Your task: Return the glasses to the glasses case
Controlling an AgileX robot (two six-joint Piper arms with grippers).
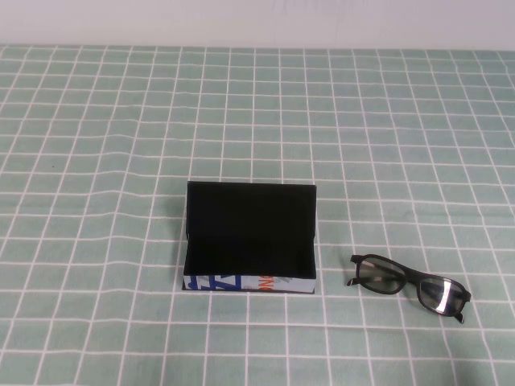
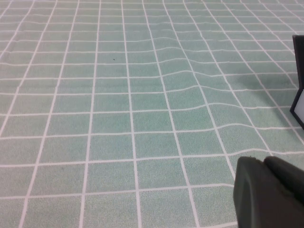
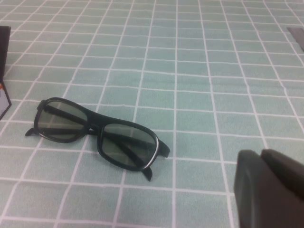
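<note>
The whole worktop (image 1: 96,121) is covered in a pale green cloth with a white grid, a bit rippled in spots, and a plain light wall runs along the far edge.

Nearest to me, the arms themselves don't show from the raised camera at all. Each wrist camera only catches a dark chunk of its own tool at the corner of the shot. The right end effector (image 3: 270,187) hangs just near-side of the glasses with its two fingers pressed together, pinching nothing. The left end effector (image 2: 268,190) hangs over bare cloth to the left of the case; its fingers look pressed together too and it carries nothing. My guess is it's just parked while the right one does the job.

The glasses (image 1: 409,285) lie on the near right of the cloth, arms folded behind the lenses, turned at a slant, a little apart from the case. Folded like that they should drop in flat.

The glasses case (image 1: 248,261) sits about centre, lid standing up at the far side, black inside and nothing in it, so the opening faces up and is ready to take them.

Loads of free cloth all round, nothing crowding the edges. The upright lid is the only thing to steer clear of.
</note>
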